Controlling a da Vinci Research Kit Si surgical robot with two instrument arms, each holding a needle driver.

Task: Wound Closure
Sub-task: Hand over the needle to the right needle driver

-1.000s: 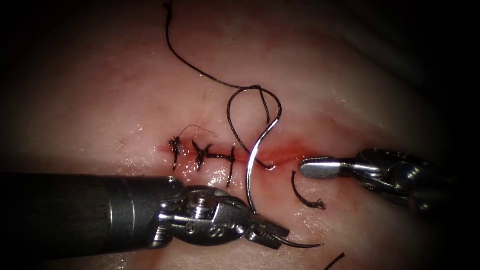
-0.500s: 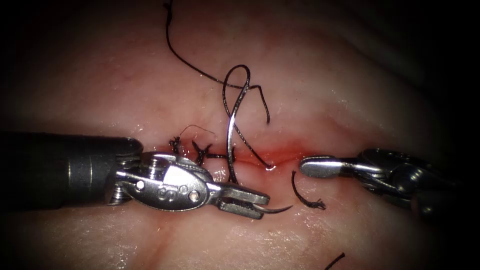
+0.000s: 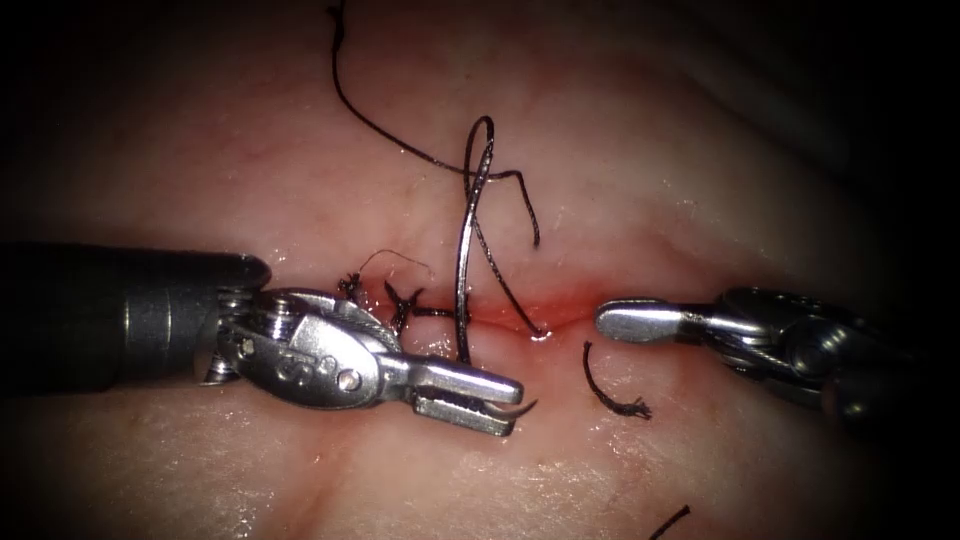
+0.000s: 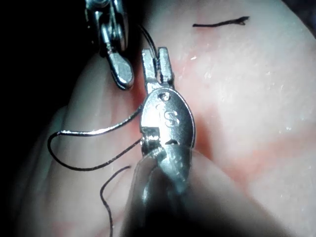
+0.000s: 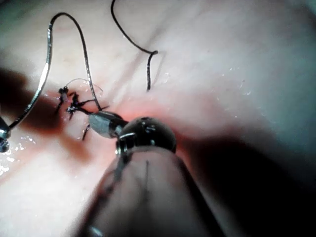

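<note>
Both tools lie along the cut. Left tool's jaws grip the curved needle near its tip; the needle arcs up free of the tissue, thread trailing from its eye. Right tool, jaws closed and empty, rests at the cut's right end, beside a cut thread end. Finished stitches sit left.

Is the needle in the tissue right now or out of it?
Out: the needle arcs free above the tissue, held near its tip by the left tool.
</note>
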